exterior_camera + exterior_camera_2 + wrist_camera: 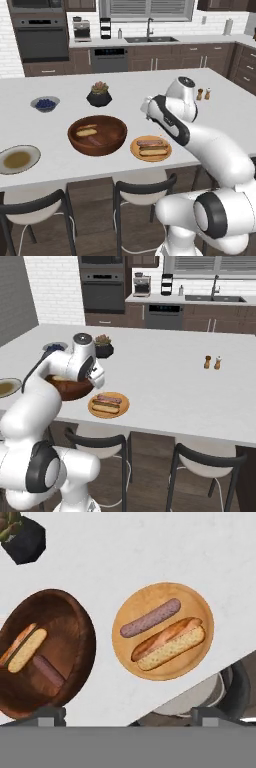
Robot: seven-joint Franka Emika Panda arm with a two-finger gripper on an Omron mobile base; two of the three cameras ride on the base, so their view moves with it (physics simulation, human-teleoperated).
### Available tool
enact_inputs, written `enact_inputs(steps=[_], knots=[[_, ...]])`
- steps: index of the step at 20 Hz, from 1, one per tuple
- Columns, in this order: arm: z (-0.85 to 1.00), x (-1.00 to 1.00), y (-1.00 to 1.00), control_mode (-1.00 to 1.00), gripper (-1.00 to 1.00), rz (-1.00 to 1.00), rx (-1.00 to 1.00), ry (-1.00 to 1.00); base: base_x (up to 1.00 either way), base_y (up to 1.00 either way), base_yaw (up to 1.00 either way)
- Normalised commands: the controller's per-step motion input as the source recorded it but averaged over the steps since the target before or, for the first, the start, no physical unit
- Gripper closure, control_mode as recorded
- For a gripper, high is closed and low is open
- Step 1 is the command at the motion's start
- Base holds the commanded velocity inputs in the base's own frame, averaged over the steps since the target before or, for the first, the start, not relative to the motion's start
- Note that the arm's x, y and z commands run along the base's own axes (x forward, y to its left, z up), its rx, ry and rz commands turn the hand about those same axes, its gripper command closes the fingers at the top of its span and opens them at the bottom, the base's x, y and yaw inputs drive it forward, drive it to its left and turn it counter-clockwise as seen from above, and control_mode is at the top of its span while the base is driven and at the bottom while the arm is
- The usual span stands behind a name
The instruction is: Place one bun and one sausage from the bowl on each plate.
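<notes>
A: Bowl [97, 135] first: the dark wooden one sits on the white island counter [60, 90], near its front edge. Inside it lie one bun [87, 132] and one sausage [95, 142], the sausage nearer the front wall of the bowl than the bun.

B: And the plates, taken from the bowl?

A: The orange-tan plate [151, 149] lies just beside the bowl on its right in the left base view, apart from it with a strip of counter between. It carries a bun [169, 643] and a sausage [150, 617] side by side, seen plainly in the hand view. The grey-rimmed plate [19, 159] with the olive-brown centre lies well to the bowl's left, by the front edge, with nothing on it.

B: The gripper?

A: The hand hangs above the counter, over the gap between bowl and orange plate. The gripper [127, 714] shows two dark fingertips [50, 714] low in the hand view, set wide apart with nothing between them.

B: Anything else around the bowl?

A: Behind it stands a black faceted plant pot [99, 95]; behind and to its left, a small pale bowl of blueberries [45, 104]. Two shakers [203, 93] stand far off to its right. Stools [142, 192] are tucked under the counter edge in front.
</notes>
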Motion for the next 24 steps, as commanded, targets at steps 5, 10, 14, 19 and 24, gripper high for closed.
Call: enact_inputs(steps=[5,10,14,19,24], knots=[[0.00,-0.09,0.09,1.00,-1.00,0.06,-0.07,-0.10,0.00,0.09,0.02],[0.00,0.00,0.00,1.00,-1.00,0.00,0.00,0.00,0.45,0.98,0.12],[0.00,0.00,0.00,1.00,-1.00,0.00,0.00,0.00,0.52,0.85,0.02],[0.00,0.00,0.00,1.00,-1.00,0.00,0.00,0.00,0.00,0.58,0.00],[0.00,0.00,0.00,1.00,-1.00,0.00,0.00,0.00,0.29,0.16,-0.07]])
